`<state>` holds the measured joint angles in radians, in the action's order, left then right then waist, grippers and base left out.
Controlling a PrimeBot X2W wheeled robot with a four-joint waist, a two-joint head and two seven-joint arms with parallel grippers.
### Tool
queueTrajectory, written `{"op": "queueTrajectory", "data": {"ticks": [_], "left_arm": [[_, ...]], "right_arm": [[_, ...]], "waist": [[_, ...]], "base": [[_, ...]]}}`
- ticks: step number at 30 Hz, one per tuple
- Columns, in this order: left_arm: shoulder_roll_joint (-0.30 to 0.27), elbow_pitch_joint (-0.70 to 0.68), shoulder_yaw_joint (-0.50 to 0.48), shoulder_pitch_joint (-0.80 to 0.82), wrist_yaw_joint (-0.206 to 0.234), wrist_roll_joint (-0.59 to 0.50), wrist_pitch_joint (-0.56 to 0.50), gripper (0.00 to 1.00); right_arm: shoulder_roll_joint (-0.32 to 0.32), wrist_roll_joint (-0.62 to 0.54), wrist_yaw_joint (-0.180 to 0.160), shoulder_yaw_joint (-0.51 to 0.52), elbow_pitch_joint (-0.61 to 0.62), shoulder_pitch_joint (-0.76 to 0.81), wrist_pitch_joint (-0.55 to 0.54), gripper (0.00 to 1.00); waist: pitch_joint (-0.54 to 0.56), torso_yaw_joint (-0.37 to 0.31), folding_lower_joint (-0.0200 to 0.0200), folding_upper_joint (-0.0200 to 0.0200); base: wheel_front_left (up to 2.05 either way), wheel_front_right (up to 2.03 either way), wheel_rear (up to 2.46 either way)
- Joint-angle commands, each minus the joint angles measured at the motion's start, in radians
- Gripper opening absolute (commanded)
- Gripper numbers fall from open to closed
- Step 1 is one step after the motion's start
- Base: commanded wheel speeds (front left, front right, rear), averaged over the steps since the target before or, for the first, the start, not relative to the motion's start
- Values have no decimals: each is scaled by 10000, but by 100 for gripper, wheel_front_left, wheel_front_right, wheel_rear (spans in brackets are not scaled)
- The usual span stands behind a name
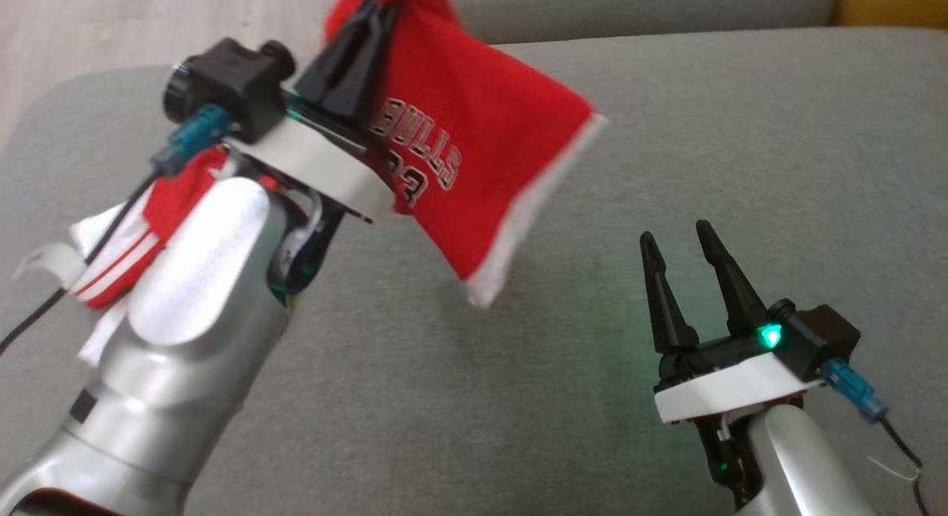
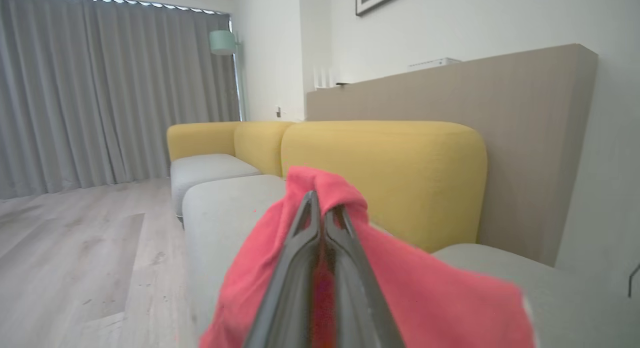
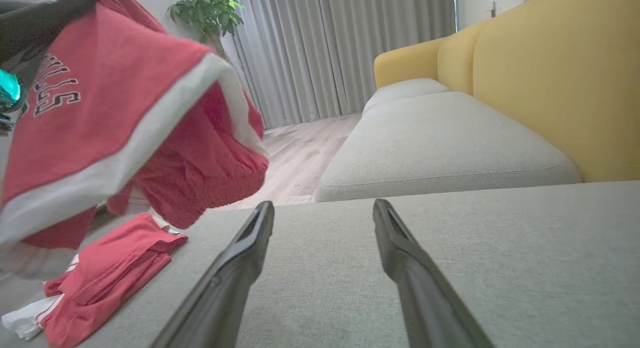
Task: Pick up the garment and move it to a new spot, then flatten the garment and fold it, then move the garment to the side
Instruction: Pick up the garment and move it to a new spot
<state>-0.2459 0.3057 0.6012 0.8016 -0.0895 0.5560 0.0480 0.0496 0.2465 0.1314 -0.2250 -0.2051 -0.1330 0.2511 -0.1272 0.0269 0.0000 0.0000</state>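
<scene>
The left hand is raised with its two fingers pressed together on a bunched top fold of the red garment, so the cloth is off the cushion and hangs from the fingertips. In the left wrist view red cloth wraps over both sides of the closed fingers.

From that pinch the garment's long axis runs slantwise down and away toward the right hand. Its white-trimmed hem is the far end, nearest that hand but apart from it. The face with the "BULLS" lettering is turned toward the head camera, and the letters lie tilted along the slope.

The right hand sits low over the cushion with its fingers spread wide and nothing between them. In its own wrist view the garment hangs above and to the left of its fingertips.

Below the left forearm, back from that hand, a red-and-white heap lies on the cushion by its edge. Whether it joins the lifted cloth I cannot tell.

Beyond the left hand stands a yellow sofa back, then grey curtains and wood floor.

Count: two hands, one lifted garment, one heap, one plant, one lamp.
</scene>
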Motion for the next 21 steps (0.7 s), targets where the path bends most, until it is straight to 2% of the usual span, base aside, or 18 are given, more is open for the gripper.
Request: {"op": "queueTrajectory", "data": {"ticks": [1, 9, 15, 16, 18, 21], "left_arm": [[-236, -413, -271, 458, 86, -38, -100, 0], [-3, -180, 429, 739, 206, -434, -814, 0], [262, 701, 759, 1430, 88, -765, -649, 0], [333, 873, 791, 1576, 60, -819, -499, 18], [463, 1254, 841, 1848, 18, -952, -98, 100], [559, 1976, 588, 2140, 150, -972, 636, 100]], "right_arm": [[6, 88, -7, -223, 386, -366, 107, 100], [6, 561, -7, -350, 792, -805, 107, 100], [6, 984, -7, -516, 1124, -987, 107, 100], [6, 1034, -7, -526, 1163, -996, 107, 100], [6, 1083, -7, -525, 1216, -989, 107, 100], [6, 1110, -7, -477, 1250, -937, 107, 100]], "waist": [[-135, -361, 0, 0], [-854, -1978, 0, 0], [-1283, -3104, 0, 0], [-1320, -3225, 0, 0], [-1355, -3370, 0, 0], [-1322, -3394, 0, 0]], "base": [[0, 0, 0], [0, 0, 0], [0, 0, 0], [0, 0, 0], [0, 0, 0], [0, 0, 0]]}}
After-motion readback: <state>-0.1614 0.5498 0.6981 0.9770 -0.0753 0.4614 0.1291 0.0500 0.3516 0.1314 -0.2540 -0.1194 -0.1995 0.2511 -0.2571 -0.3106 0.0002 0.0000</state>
